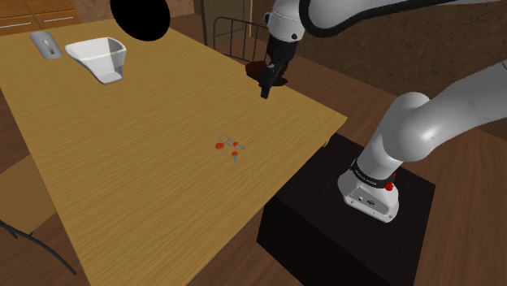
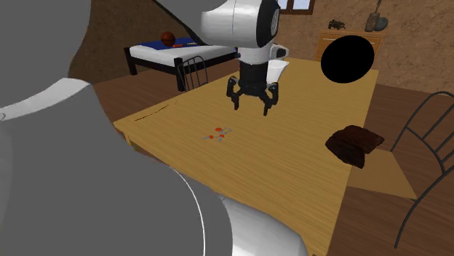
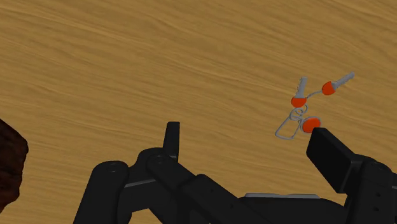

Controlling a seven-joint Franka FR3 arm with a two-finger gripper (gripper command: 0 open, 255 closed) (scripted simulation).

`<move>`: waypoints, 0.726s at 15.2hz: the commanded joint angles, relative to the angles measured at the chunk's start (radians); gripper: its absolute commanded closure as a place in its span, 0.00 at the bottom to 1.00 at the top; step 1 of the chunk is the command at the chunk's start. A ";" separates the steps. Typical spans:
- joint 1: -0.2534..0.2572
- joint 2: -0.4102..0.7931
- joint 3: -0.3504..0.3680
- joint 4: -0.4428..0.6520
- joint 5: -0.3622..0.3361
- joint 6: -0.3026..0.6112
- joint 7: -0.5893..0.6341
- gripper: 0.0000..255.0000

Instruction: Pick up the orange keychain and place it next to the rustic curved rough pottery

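Wood-grain table (image 1: 122, 187) carries all items. Starting at the shoulder view's left, near the far corner: a grey item (image 1: 46, 45), too indistinct to identify, then a white container (image 1: 97, 58). The orange keychain (image 1: 230, 148) lies mid-surface, toward the edge facing my stand. My gripper (image 1: 266, 88) hovers beyond it, fingers spread wide, holding nothing. The dark brown pottery (image 1: 251, 70) sits at the far edge, partly hidden behind my gripper.
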 commanded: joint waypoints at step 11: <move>0.059 0.366 0.186 0.052 -0.002 0.296 0.150 0.00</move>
